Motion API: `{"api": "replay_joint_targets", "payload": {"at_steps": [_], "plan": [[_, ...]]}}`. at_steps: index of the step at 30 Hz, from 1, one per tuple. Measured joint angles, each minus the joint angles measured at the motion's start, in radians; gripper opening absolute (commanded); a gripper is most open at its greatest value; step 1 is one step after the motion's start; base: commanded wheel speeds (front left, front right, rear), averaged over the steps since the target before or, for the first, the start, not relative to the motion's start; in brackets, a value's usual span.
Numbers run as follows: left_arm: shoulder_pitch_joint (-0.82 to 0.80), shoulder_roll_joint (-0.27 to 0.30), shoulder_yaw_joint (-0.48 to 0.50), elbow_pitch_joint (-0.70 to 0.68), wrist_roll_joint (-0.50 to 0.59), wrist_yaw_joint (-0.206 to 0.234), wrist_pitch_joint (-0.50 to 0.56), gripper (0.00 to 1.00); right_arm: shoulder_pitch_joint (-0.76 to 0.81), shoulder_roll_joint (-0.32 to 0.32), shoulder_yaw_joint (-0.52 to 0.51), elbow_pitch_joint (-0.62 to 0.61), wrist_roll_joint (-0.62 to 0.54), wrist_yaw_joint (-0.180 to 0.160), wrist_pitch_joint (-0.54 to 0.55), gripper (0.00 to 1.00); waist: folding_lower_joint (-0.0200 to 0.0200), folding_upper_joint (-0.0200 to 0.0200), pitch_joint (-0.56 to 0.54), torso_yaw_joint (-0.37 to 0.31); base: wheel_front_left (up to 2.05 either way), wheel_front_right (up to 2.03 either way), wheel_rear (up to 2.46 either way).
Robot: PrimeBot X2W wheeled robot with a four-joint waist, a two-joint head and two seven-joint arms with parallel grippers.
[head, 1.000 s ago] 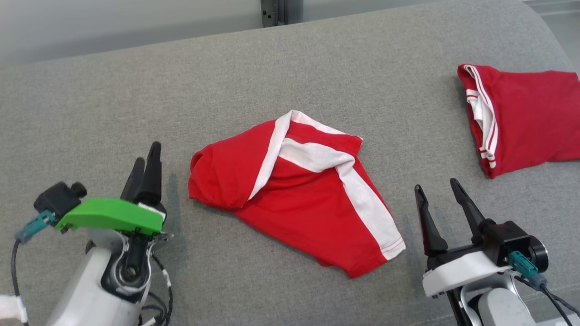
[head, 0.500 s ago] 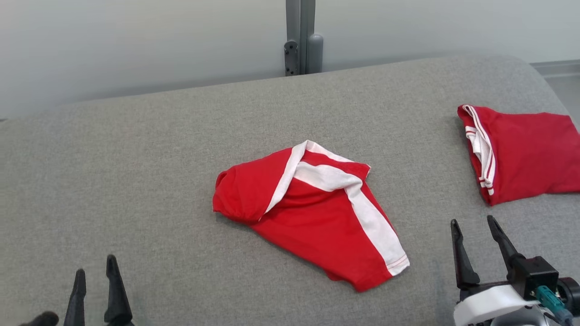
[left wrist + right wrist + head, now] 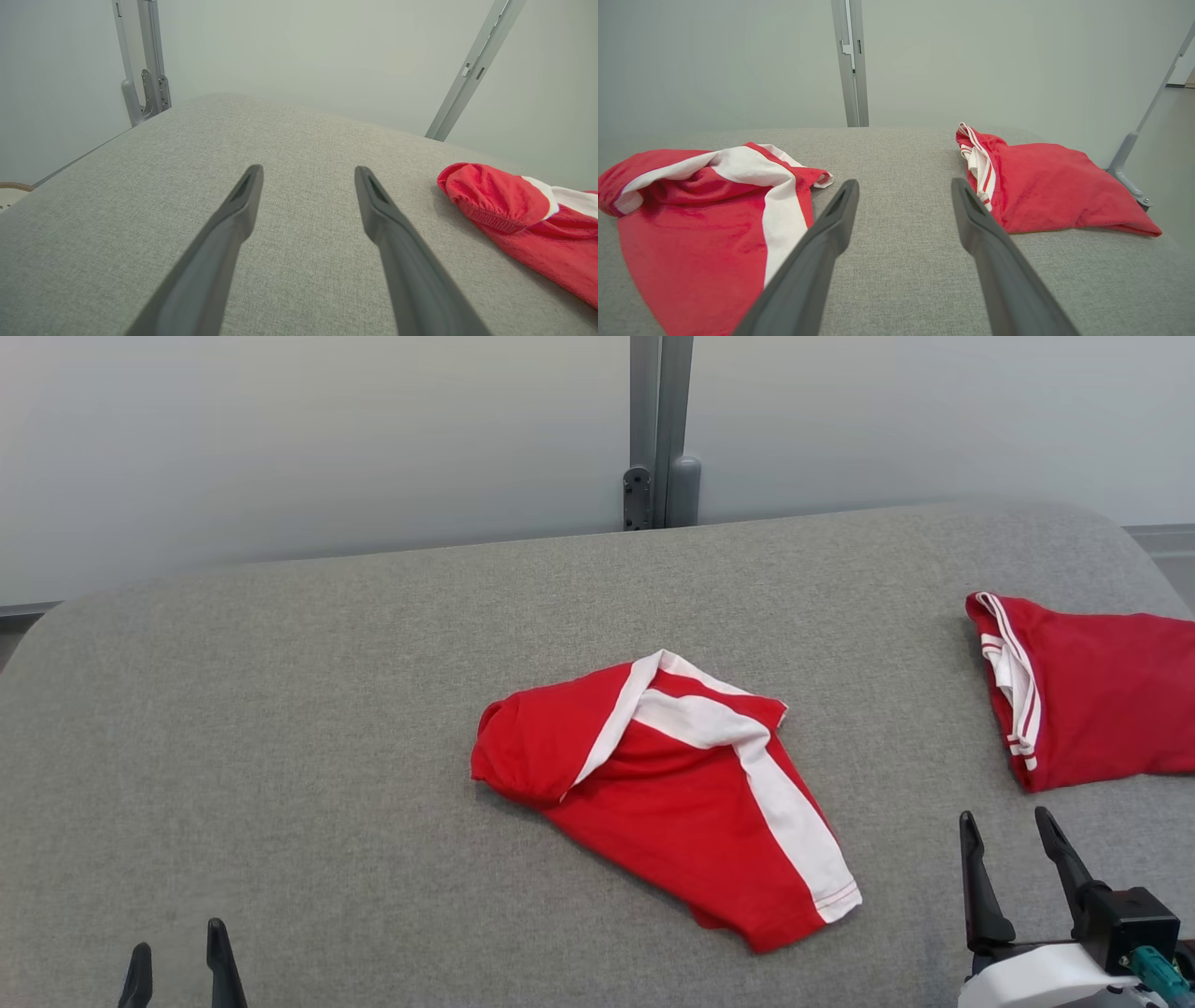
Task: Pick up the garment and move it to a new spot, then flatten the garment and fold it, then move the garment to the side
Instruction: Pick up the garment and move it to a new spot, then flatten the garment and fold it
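L tool backed off garment, spread, empty; R tool same.

grey table, red-white garment centre; folded red garment rt

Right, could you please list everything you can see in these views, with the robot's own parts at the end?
Grey fabric-covered table: one, grey, under everything.
Crumpled red garment with a broad white stripe: one, red and white, middle of the table.
Folded red garment with thin white-striped trim: one, red and white, right end of the table, apart from the first.
Grey metal posts: at least two, grey, one upright behind the far edge, one slanted off the right end.
Pale wall: one, off-white, behind the table.
Left claw: one, dark fingers, open, lower left, holding nothing.
Right claw: one, dark fingers, open, lower right, pointing between the two garments.
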Motion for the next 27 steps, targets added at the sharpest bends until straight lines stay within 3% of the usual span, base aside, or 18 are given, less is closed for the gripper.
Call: {"api": "replay_joint_targets", "payload": {"at_steps": [6, 11, 20, 27], "plan": [[-0.022, 0.000, -0.052, -0.008, -0.025, -0.008, 0.000, 1.00, -0.005, 0.000, 0.013, 0.003, 0.008, 0.000, 0.000, 1.00, 0.0000, 0.0000, 0.008, -0.005, 0.00, 0.00, 0.00], [-0.101, -0.001, -0.211, 0.014, -0.044, -0.014, 0.000, 1.00, -0.024, 0.000, 0.029, -0.008, 0.013, 0.000, 0.000, 1.00, 0.0000, 0.0000, 0.031, -0.018, 0.00, 0.00, 0.00], [-0.390, 0.014, -0.483, 0.131, 0.047, -0.020, 0.119, 1.00, -0.103, 0.000, 0.067, -0.021, 0.038, 0.000, 0.000, 1.00, 0.0000, 0.0000, 0.129, -0.055, 0.00, 0.00, 0.00], [-0.492, 0.024, -0.547, 0.263, 0.115, 0.000, 0.163, 1.00, -0.124, 0.000, 0.072, -0.017, 0.074, 0.000, 0.000, 1.00, 0.0001, 0.0000, 0.181, -0.123, 0.00, 0.00, 0.00]]}}
